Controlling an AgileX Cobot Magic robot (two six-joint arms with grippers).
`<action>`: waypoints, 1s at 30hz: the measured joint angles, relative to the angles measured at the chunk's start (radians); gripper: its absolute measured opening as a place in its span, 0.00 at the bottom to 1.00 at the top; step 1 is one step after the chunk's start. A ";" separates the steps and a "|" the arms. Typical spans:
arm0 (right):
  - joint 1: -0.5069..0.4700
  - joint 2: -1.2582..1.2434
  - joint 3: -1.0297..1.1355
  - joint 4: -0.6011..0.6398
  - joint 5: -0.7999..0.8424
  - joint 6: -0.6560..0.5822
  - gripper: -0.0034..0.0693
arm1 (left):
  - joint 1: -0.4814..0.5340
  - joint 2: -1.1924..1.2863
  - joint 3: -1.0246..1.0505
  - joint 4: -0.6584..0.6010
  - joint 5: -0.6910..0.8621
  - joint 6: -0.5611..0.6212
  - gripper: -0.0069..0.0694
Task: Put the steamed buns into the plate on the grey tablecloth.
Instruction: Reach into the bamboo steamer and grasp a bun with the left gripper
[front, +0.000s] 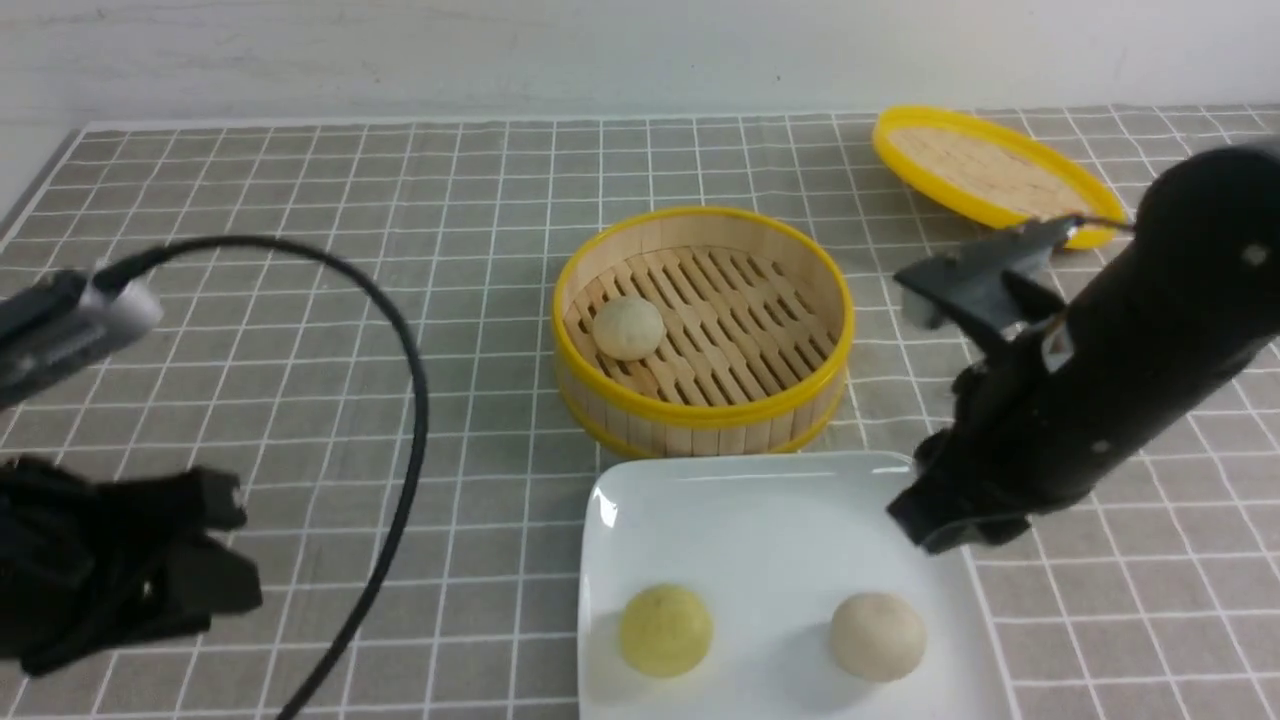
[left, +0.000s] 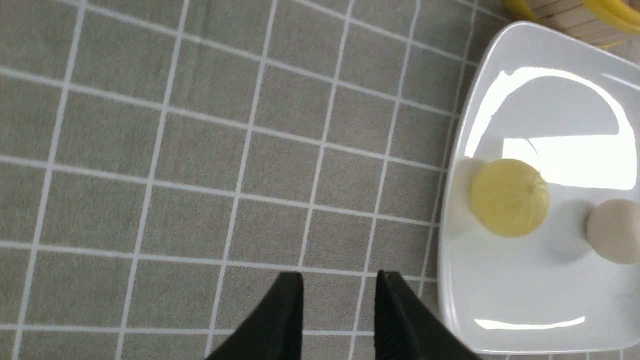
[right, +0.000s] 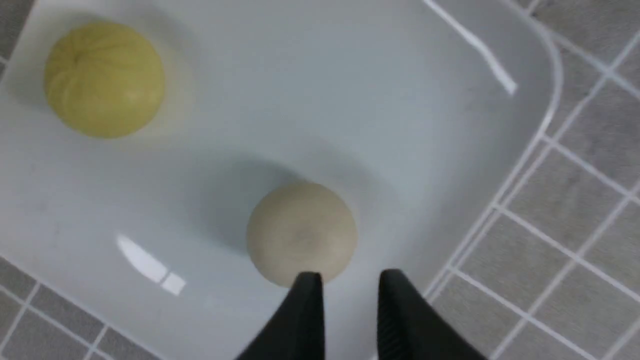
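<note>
One beige steamed bun lies in the bamboo steamer. The other beige steamed bun lies in the white square plate on the grey tablecloth, next to a yellow bun. My right gripper hovers over the plate's right side, just above and behind that bun; its tips stand close together with nothing between them. My left gripper hangs over the cloth left of the plate, tips close together and empty.
The yellow-rimmed round lid lies at the back right behind my right arm. A black cable loops over the cloth on the left. The steamer stands directly behind the plate, almost touching its far rim.
</note>
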 joint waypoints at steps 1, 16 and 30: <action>0.000 -0.031 -0.005 -0.013 0.017 0.005 0.20 | 0.000 0.027 -0.032 -0.012 0.005 0.017 0.40; 0.000 -0.546 0.274 -0.091 0.181 0.180 0.03 | -0.369 0.787 -0.776 0.019 -0.020 0.072 0.53; 0.000 -0.575 0.315 -0.091 0.122 0.204 0.03 | -0.472 1.238 -1.306 0.398 0.146 -0.077 0.61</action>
